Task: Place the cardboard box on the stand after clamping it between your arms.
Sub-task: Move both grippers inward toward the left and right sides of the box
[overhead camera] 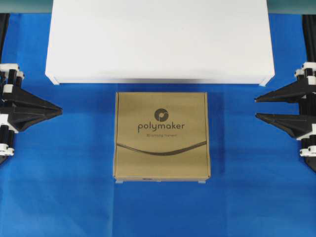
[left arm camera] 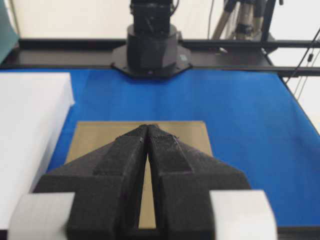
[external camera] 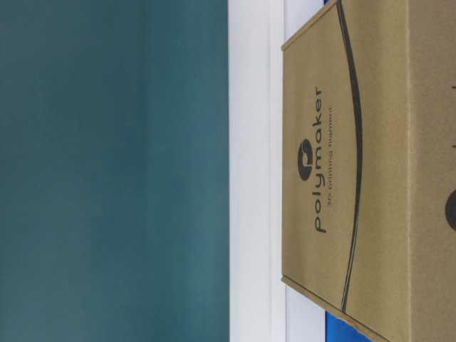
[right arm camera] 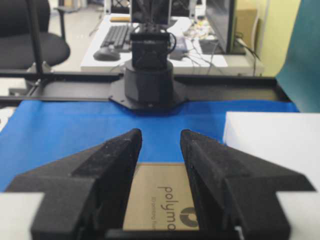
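The cardboard box (overhead camera: 162,136) lies flat on the blue cloth in the middle, its "polymaker" logo facing up, just in front of the white stand (overhead camera: 158,39). A narrow strip of cloth separates box and stand. My left gripper (overhead camera: 60,111) is shut and empty, its tips pointing at the box's left side from a good gap away. My right gripper (overhead camera: 256,107) stands open and empty, its two fingers parted, equally far off the box's right side. The left wrist view shows the closed tips (left arm camera: 150,126) over the box (left arm camera: 100,135). The right wrist view shows the box (right arm camera: 160,195) between parted fingers (right arm camera: 161,134).
Blue cloth (overhead camera: 74,197) covers the table around the box. The stand (left arm camera: 30,130) fills the back edge. Each wrist view shows the opposite arm's black base (left arm camera: 152,47) (right arm camera: 148,82) on a black rail. A teal backdrop (external camera: 114,171) rises behind the stand.
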{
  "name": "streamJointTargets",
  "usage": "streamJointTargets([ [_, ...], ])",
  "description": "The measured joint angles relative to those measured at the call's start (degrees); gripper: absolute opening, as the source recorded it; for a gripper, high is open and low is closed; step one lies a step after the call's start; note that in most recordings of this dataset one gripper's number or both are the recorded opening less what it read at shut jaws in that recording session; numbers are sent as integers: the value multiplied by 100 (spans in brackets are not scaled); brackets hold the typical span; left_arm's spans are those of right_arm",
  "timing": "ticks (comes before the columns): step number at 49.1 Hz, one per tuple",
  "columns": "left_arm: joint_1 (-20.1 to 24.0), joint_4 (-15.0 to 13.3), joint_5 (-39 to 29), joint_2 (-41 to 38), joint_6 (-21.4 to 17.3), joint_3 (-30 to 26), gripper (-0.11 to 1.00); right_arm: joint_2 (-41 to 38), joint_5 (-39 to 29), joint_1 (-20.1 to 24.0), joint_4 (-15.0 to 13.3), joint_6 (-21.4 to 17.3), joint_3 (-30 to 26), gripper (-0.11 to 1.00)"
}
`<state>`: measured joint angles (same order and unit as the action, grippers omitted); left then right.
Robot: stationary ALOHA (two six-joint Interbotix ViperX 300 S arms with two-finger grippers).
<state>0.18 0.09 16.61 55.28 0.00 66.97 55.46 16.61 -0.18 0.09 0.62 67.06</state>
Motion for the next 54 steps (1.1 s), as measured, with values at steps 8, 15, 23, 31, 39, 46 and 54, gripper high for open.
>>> streamJointTargets([
  [8, 0, 220, -457, -316, 141, -167, -1, -9, -369, -62, 211, -70, 0, 4],
  [15, 0, 237, -1037, -536, 132, -404, -1, -26, -1266, -114, 290, -220, -79, -1],
  [23, 0, 246, -1898, -826, 141, -712, -1, -149, -2549, -176, 290, -448, -343, 0],
  [31, 9, 246, -3182, -1222, 105, -1187, -1, -536, -3788, -193, 290, -510, -606, 0],
  [39, 9, 246, -4008, -1635, 149, -1459, -1, -1063, -4518, -202, 229, -510, -896, 0],
  [46, 18, 255, -4421, -1934, 132, -1591, -1, -1503, -4966, -202, 211, -510, -1055, 3],
  [54, 62, 272, -4781, -2268, 132, -1705, 0, -1960, -5440, -211, 211, -510, -1230, 15],
])
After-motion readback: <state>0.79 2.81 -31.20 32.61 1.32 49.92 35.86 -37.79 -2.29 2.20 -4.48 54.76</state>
